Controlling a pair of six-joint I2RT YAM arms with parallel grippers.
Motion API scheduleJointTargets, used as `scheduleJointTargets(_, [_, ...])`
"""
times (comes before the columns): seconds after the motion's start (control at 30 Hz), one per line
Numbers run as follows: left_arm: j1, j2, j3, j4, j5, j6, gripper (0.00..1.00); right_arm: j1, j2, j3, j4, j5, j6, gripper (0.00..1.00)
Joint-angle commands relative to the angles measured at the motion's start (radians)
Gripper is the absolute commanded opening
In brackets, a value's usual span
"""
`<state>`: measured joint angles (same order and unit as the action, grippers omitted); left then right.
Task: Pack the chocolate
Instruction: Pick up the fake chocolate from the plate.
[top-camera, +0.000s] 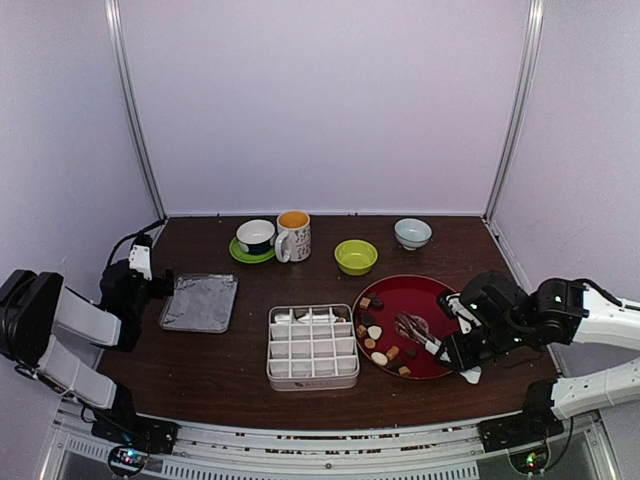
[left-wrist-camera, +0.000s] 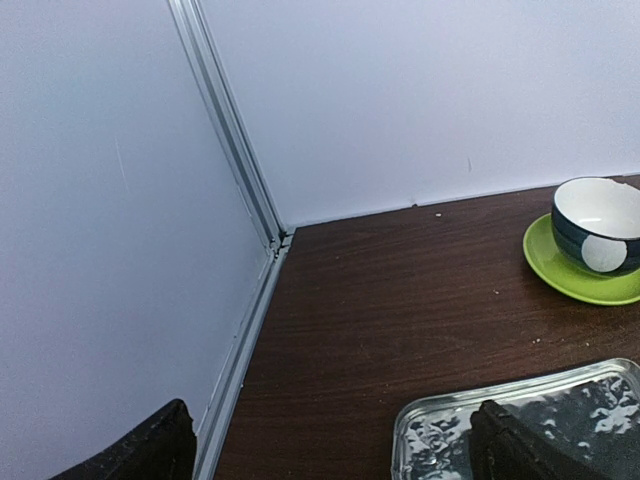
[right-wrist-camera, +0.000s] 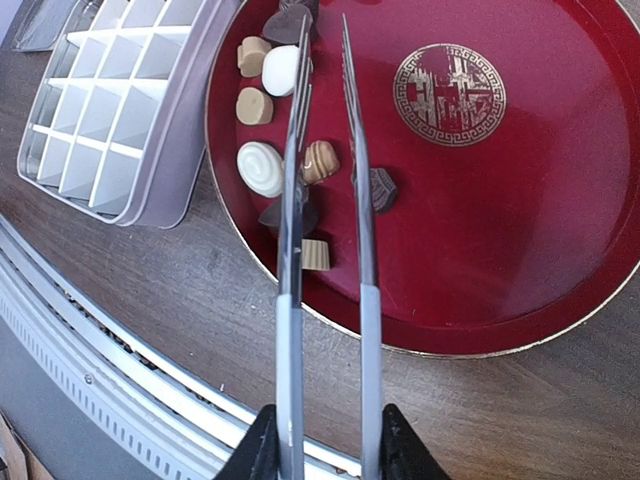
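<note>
Chocolate (right-wrist-camera: 320, 160) beneath tongs (right-wrist-camera: 290, 300) in half-open right fingers (right-wrist-camera: 255, 452); left fingers (left-wrist-camera: 150, 450) wide apart

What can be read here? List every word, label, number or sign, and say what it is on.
No text is legible.
On the mug: dark print, too small to read.
On the red plate: a gold round emblem, a pattern with no readable letters.
On the divided box: a small mark on the front wall, too blurred to read.
On the tongs: no marking shows.
</note>
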<state>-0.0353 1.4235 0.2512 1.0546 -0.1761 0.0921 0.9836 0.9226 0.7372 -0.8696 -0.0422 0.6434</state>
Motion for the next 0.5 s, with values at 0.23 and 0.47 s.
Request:
scheduleJointTargets(0.23, [0.008, 0.002, 0.016, 0.063, 0.002, 0.0, 0.98, -0.004, -0.008, -0.032, 0.041, -0.016, 0.035, 0.3])
scheduleJointTargets(0.47, [0.008, 0.002, 0.016, 0.062, 0.001, 0.0, 0.98, -0.003, 0.012, 0.0, 0.041, -0.01, 0.017, 0.3])
